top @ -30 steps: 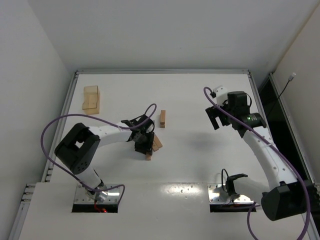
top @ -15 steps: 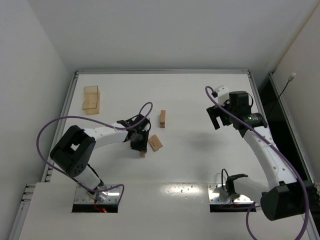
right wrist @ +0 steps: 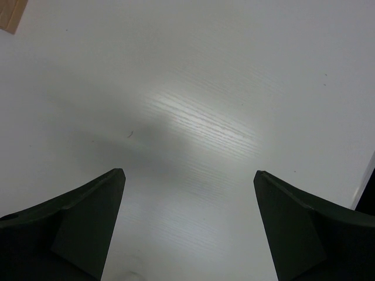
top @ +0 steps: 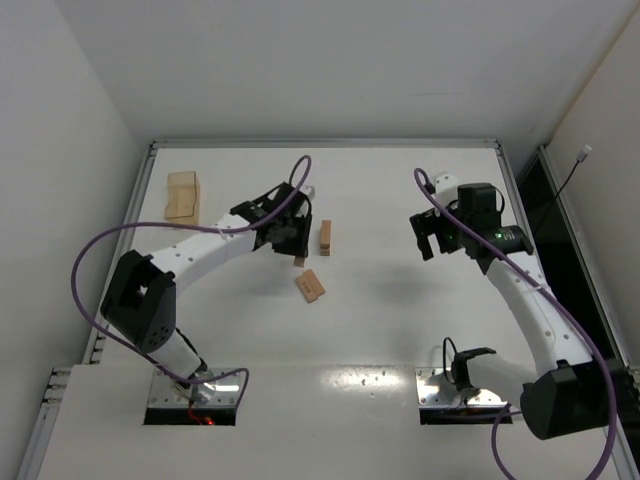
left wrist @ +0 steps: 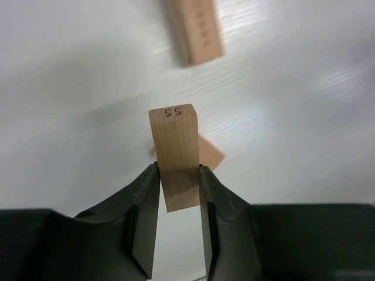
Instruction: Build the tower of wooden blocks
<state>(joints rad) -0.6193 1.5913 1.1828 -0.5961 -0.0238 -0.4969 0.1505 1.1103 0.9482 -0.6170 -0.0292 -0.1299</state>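
My left gripper (top: 294,245) is shut on a light-tan wood block (left wrist: 176,158) marked 55 on its end, and holds it above the table. In the top view the held block's tip (top: 299,261) shows just below the fingers. A second block (top: 325,237) lies just to the right of it and shows in the left wrist view (left wrist: 195,29) too. A third block (top: 310,285) lies flat below it; a corner shows behind the held block (left wrist: 212,156). No stacked tower shows. My right gripper (top: 432,238) is open and empty over bare table (right wrist: 187,175).
A larger pale wooden box (top: 183,195) stands at the back left of the table. The table's raised rim (top: 325,144) runs along the far edge. A brown corner (right wrist: 12,14) shows at the top left of the right wrist view.
My left gripper has lifted one block off the table and carried it up and away, toward the block at the back. The other block stays flat. The right arm has barely moved.
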